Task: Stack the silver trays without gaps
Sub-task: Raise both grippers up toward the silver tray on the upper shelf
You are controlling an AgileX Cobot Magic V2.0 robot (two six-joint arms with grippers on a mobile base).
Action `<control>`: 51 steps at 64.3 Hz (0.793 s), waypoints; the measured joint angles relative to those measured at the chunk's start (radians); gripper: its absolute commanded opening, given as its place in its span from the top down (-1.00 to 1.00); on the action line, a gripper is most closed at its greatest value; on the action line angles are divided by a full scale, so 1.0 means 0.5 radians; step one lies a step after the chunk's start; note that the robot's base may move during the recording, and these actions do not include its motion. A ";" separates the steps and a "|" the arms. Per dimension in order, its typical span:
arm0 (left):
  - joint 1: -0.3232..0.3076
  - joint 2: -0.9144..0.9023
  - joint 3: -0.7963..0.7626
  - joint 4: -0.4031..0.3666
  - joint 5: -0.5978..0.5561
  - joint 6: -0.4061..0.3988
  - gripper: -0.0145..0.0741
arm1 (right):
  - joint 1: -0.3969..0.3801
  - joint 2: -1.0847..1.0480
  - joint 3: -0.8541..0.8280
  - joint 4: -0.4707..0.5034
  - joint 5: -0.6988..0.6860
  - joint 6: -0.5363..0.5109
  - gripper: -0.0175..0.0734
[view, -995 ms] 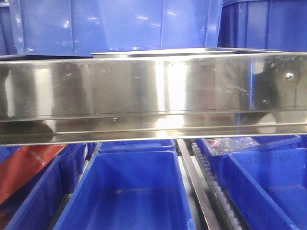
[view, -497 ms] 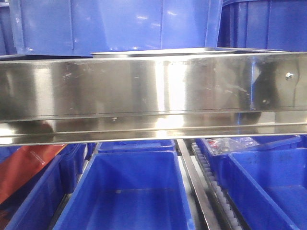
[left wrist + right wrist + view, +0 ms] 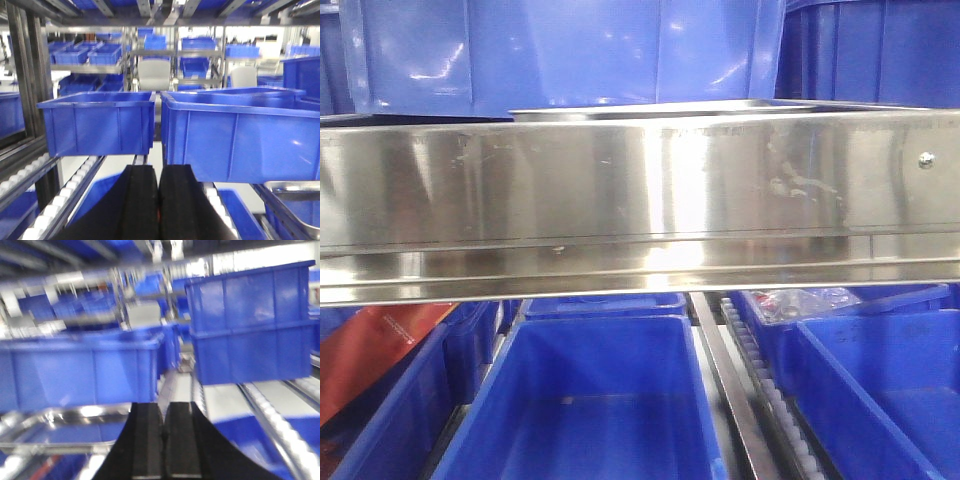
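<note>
Silver trays [image 3: 297,207] [image 3: 60,430] sat unheld: lower right in left wrist view, lower left in right wrist view, possibly the same one. Left gripper [image 3: 159,200] and right gripper [image 3: 164,440] pinched closed, empty. Stacking looked unstarted.

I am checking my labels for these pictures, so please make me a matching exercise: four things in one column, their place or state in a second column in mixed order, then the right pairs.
Things
1. left gripper
2. silver tray in the right wrist view
3. red packet
4. screw

Places or states
A. lower left corner of the front view
B. near the right end of the steel band
C. shut, with nothing between the fingers
D. low down, left of the right gripper

Pairs: 1-C, 2-D, 3-A, 4-B
</note>
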 measured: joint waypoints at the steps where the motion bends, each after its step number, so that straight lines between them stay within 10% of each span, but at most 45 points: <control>1: 0.000 0.026 -0.034 -0.005 0.038 0.008 0.69 | 0.000 0.052 -0.033 -0.011 0.045 0.000 0.79; 22: 0.000 0.862 -0.751 -0.319 0.736 0.193 0.69 | 0.000 0.934 -0.855 0.058 0.764 -0.117 0.79; 51: -0.206 1.605 -1.004 -0.749 0.680 0.314 0.70 | 0.134 1.914 -1.369 0.240 1.002 -0.143 0.79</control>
